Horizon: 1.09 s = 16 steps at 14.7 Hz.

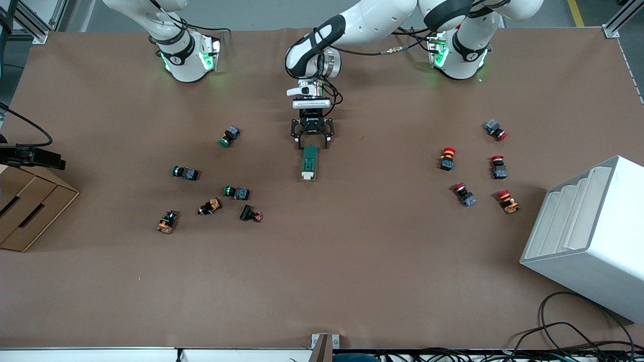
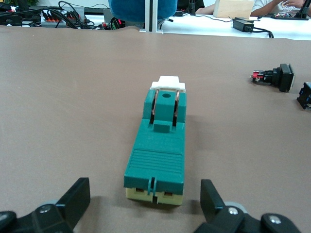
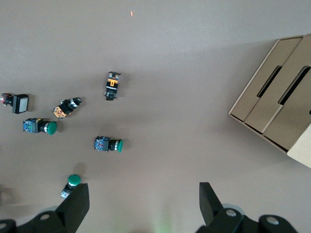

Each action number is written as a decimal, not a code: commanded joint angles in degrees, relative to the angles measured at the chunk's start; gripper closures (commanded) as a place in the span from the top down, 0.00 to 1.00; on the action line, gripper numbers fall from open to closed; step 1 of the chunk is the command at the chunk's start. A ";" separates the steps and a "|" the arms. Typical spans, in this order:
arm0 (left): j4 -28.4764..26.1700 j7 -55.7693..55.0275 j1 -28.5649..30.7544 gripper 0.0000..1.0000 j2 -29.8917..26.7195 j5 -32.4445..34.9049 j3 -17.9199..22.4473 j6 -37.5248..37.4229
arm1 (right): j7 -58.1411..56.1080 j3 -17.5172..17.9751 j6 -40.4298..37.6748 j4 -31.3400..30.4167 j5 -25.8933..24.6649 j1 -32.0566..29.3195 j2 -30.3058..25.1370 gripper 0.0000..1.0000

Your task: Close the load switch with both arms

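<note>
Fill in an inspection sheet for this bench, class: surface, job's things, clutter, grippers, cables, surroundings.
Surface: brown table.
Job's things: load switch lies flat mid-table, white lever end nearest the front camera.
Clutter: green-capped push buttons toward the right arm's end; red-capped push buttons toward the left arm's.
Grippers: left gripper at the switch's green end, jaws open; right gripper open, high near the cardboard box, waiting.
Cables: black cables at the front edge.
Surroundings: cardboard box; white foam block.
</note>
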 commanded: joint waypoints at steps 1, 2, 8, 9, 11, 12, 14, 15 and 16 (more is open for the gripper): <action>0.48 1.43 0.67 1.00 -0.25 0.56 -0.25 0.90 | -0.08 1.04 -2.99 0.89 0.88 -0.47 0.03 1.00; 0.48 2.66 0.67 1.00 -0.43 0.04 -0.33 1.16 | -0.17 1.13 -4.41 0.90 1.32 -0.21 -0.41 1.00; 0.83 8.12 2.69 1.00 -0.96 -0.06 -0.68 2.31 | -0.17 0.86 -2.67 -9.98 1.33 1.64 -10.68 1.00; 1.27 8.12 3.30 1.00 -1.05 -0.23 -0.95 2.39 | -0.25 0.86 -2.14 -11.48 1.15 1.73 -12.26 1.00; 3.02 8.12 5.32 1.00 -1.05 -1.36 -3.22 2.57 | -0.26 0.86 -1.79 -14.21 0.98 1.64 -15.08 1.00; 4.25 8.29 6.46 1.00 -1.05 -3.29 -5.06 2.66 | -0.26 0.86 -1.26 -15.00 0.80 1.81 -16.22 1.00; 6.10 11.09 8.66 1.00 -1.23 -6.11 -7.44 2.57 | -0.26 0.86 -0.30 -15.63 0.71 2.17 -17.11 1.00; 6.80 15.37 10.50 1.00 -1.84 -7.34 -8.67 2.57 | -0.26 0.86 0.84 -15.28 0.62 2.25 -16.94 1.00; 7.59 19.07 12.26 1.00 -2.28 -9.27 -10.51 2.57 | -0.26 0.86 1.03 -14.32 0.71 2.25 -16.68 1.00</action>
